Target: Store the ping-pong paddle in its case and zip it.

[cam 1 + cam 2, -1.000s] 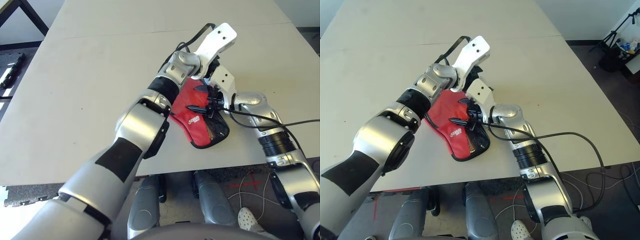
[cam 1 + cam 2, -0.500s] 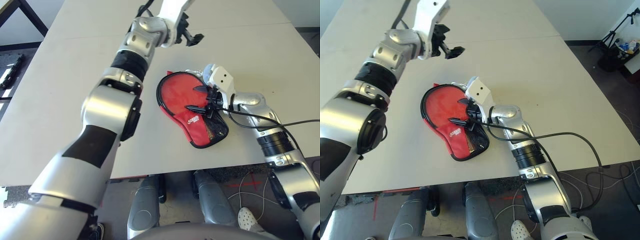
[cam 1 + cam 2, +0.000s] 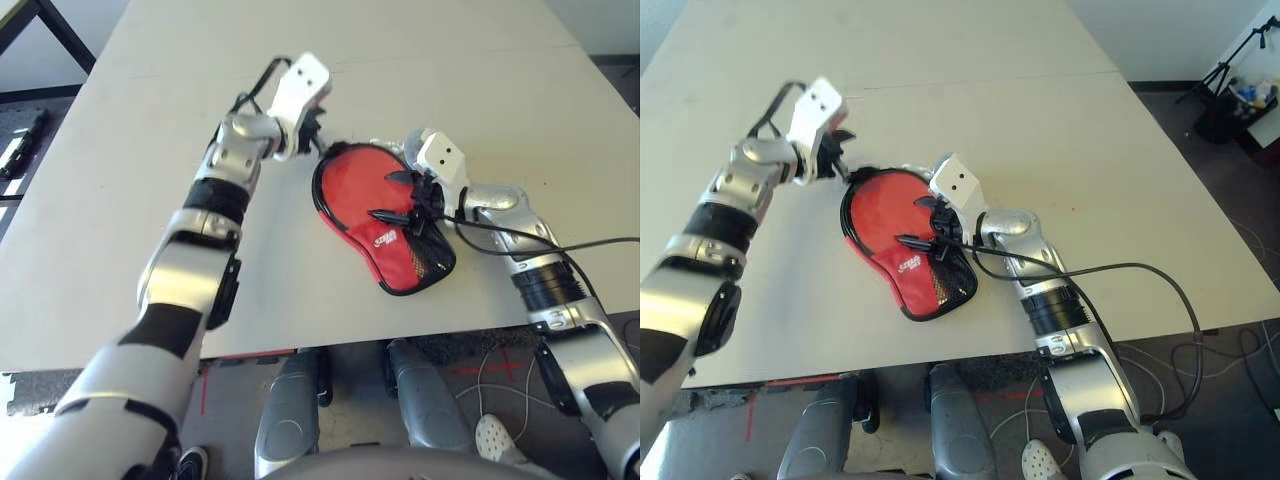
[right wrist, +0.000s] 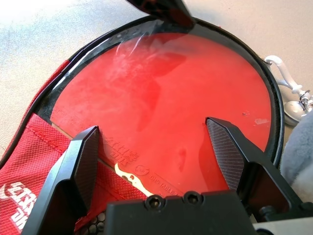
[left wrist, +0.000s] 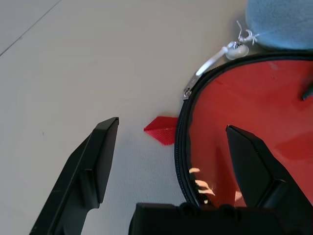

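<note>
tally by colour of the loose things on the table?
Red: 2, the case and the ping-pong paddle inside it
Grey-white: 1, the plush toy beside the case's round end
Total: 3

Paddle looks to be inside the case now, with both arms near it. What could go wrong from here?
1. The zipper pull is small and lies flat against the table; the open left pincer straddles the case edge well short of it and could miss it.
2. The plush toy sits right by the pull and could get pinched or snagged.
3. The open right pincer hovers over the paddle without pinning anything, so the case may slide when tugged.
</note>
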Robot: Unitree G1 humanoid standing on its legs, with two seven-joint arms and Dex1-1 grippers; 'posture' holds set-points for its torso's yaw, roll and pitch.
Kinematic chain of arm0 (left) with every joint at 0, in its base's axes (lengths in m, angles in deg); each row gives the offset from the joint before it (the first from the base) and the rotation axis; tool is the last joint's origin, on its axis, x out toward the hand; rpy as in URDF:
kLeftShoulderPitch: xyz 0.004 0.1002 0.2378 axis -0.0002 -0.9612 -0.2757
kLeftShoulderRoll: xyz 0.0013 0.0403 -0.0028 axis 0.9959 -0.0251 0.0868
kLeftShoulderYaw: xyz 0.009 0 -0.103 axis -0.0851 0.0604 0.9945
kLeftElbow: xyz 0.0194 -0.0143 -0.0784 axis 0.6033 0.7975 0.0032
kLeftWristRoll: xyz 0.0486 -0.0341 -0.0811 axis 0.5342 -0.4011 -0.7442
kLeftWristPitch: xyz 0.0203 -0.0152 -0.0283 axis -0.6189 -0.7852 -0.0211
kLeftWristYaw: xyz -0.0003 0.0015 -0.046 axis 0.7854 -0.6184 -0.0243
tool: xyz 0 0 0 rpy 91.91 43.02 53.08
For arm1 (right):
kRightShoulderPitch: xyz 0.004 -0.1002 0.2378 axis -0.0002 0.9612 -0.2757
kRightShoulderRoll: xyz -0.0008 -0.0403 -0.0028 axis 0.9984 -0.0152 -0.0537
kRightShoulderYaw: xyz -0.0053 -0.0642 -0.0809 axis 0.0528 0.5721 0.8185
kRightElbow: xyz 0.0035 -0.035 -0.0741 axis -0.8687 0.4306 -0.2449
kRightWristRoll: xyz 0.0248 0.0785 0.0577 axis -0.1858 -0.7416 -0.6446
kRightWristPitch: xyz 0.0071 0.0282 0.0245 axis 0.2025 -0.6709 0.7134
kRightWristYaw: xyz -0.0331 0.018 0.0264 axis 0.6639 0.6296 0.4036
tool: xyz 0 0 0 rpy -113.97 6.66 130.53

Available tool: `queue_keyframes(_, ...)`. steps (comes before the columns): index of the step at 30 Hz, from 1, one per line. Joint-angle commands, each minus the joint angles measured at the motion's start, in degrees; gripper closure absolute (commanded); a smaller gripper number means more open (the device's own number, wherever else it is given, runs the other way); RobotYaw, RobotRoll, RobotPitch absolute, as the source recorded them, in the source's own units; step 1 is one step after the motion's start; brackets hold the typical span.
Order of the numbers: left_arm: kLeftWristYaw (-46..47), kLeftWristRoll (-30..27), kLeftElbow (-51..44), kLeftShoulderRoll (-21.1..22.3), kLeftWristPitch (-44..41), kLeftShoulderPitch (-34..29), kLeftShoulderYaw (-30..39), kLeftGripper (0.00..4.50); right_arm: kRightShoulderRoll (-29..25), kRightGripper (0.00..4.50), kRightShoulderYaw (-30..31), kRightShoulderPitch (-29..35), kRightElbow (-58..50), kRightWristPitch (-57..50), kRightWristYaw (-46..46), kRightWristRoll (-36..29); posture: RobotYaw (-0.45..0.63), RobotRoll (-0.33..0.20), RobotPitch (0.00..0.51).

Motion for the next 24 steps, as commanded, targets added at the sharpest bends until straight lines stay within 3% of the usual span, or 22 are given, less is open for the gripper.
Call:
queue_keyframes(1,-2.18,-1.15,-5.89,1.11,-3.05,-3.55,-0.89,0.04,-0.1,0.0,4.17,3.01,3.29,-1.79,-0.69,2.87,-0.04,0.0,0.25)
queue_keyframes(12,-10.31,-5.06,-18.26,5.07,-8.84,-12.4,-3.26,0.04,-0.43,0.0,4.32,2.81,3.47,-1.71,-0.91,3.0,-0.04,0.0,0.244)
queue_keyframes(24,-8.69,-4.88,-14.55,2.3,-6.65,-14.34,-5.41,0.04,-1.15,0.0,4.24,2.66,2.98,-2.13,-1.18,3.04,-0.05,0.0,0.24)
